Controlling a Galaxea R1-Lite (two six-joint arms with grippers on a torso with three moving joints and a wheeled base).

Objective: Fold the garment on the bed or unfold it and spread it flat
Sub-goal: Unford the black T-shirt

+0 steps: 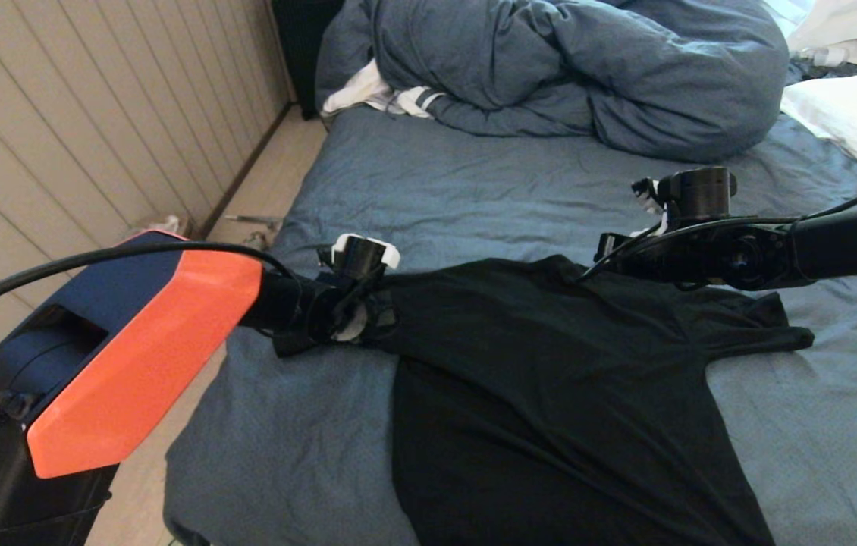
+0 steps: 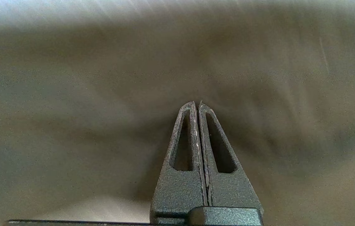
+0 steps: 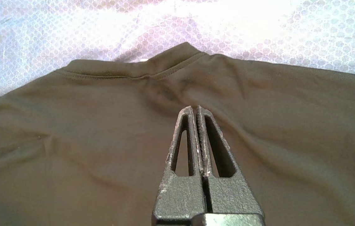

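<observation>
You've got a bunched blue-grey duvet (image 1: 572,68) up top, a white pillow (image 1: 849,121) on the right, and a paneled wall (image 1: 72,121) on the left.

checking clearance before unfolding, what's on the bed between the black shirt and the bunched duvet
Only bare wrinkled sheet lies between the shirt and the duvet; the head view shows this.

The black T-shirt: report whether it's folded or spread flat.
Mostly spread: the black T-shirt lies open on the bed, one sleeve out flat, the other side hidden by the left gripper.
</observation>
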